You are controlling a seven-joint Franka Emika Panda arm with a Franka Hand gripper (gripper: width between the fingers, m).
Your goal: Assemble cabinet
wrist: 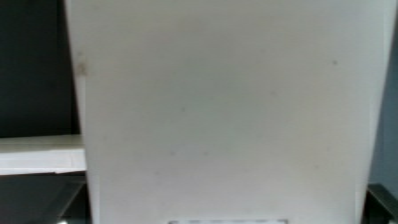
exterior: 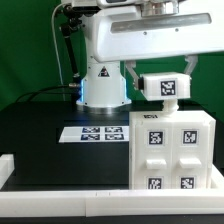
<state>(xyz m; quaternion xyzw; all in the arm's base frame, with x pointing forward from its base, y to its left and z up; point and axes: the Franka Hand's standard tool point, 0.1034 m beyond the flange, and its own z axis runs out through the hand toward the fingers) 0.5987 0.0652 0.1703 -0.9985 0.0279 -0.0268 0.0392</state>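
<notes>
The white cabinet body (exterior: 170, 152) stands at the exterior view's right, near the front, with several square tags on its facing panels. A smaller white block (exterior: 165, 88) with one tag hangs just above the body's top. My gripper (exterior: 163, 73) sits right over this block and appears shut on it; the fingers show on either side of the block. In the wrist view a plain white panel (wrist: 222, 110) fills almost the whole picture, and the dark fingertips show in the bottom corners.
The marker board (exterior: 98, 132) lies flat on the black table left of the cabinet body. The arm's base (exterior: 102, 88) stands behind it. A low white rail (exterior: 60, 180) runs along the front and the left edge.
</notes>
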